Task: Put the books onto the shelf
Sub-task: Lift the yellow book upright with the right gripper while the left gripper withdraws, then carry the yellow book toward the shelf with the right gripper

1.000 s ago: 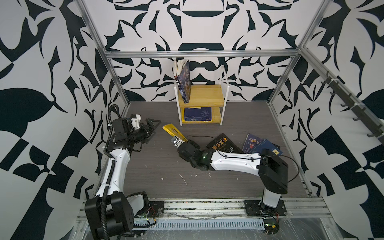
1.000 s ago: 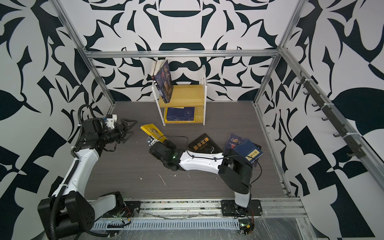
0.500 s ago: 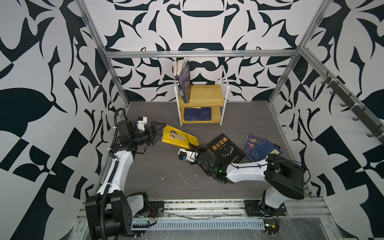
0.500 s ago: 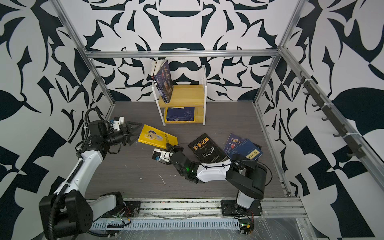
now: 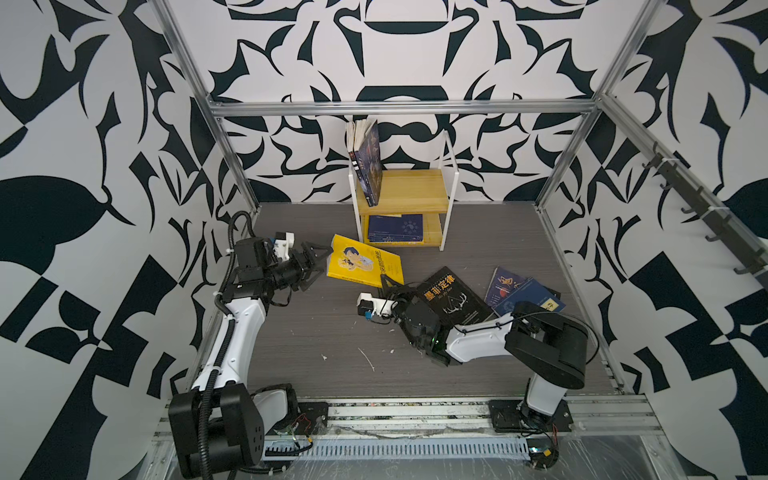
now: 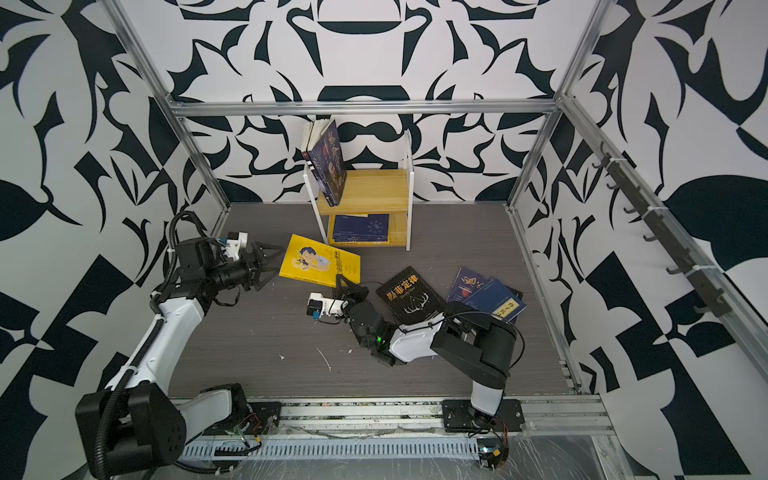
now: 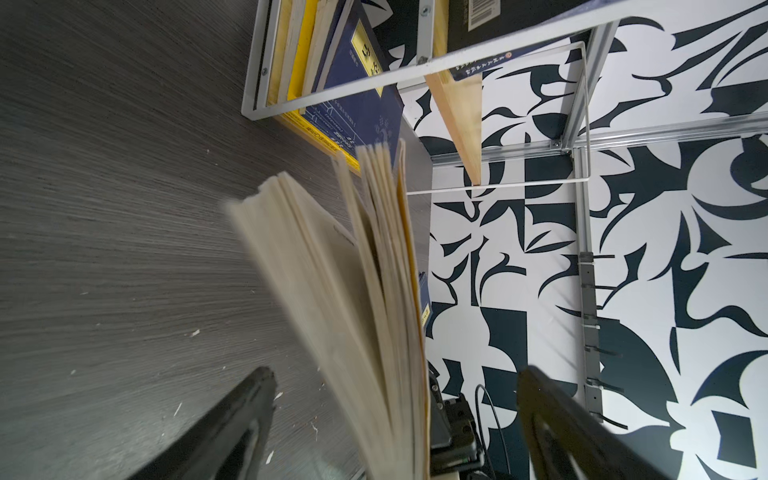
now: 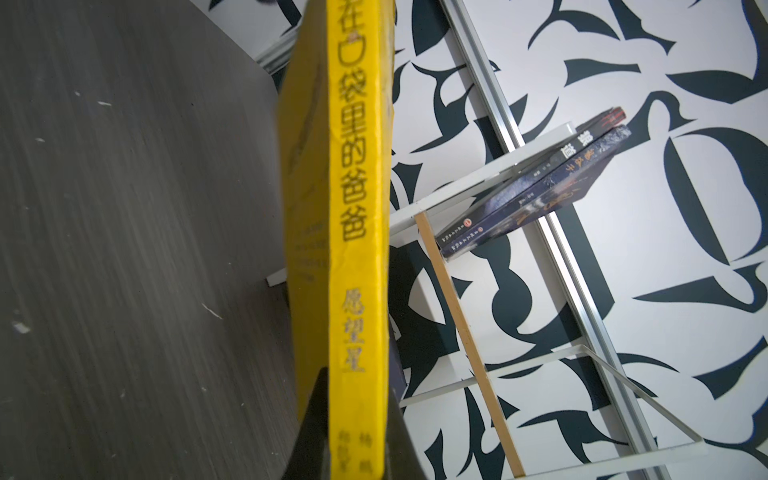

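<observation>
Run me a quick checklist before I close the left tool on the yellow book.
1. Right tool shut on the yellow book at its spine: ok.
2. Left tool open and straddling the book's page edge: ok.
3. Pages lying together for a clean grip: not ok; they fan apart in the left wrist view.
4. Book lifted clear of the table: ok.
5. Free room on the shelf, on its upper board beside the standing books: ok.
</observation>
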Motion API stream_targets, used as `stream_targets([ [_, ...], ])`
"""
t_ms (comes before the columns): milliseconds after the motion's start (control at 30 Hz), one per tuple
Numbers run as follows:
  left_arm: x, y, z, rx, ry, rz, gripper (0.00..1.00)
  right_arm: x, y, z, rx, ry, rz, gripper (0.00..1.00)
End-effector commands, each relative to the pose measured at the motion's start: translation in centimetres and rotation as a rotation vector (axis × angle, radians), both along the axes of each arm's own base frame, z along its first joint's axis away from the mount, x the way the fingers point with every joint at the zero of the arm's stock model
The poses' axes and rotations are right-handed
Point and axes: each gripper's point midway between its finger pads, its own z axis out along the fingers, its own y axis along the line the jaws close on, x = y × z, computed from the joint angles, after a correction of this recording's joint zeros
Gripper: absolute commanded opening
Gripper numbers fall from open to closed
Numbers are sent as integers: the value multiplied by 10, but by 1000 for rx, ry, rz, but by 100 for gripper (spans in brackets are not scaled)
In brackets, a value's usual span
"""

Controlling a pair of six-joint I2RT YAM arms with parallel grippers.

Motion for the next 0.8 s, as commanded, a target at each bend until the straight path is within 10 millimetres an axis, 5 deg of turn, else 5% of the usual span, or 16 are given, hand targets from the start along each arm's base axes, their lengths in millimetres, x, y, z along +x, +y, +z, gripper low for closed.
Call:
stream_targets([
  [0,2,10,13,39,-17,20,96,6,-16,66,215,-98,-53,0],
  [400,3,-18,-16,-16,33,-48,96,-13,18,55,162,-46,71,0],
  [533,8,-15,-23,-1,65,-37,86,-26,31,47,93,-77,105,0],
  [767,15,-11,-25,29,75,-18,49,-40,40,27,-7,-92,150,0],
])
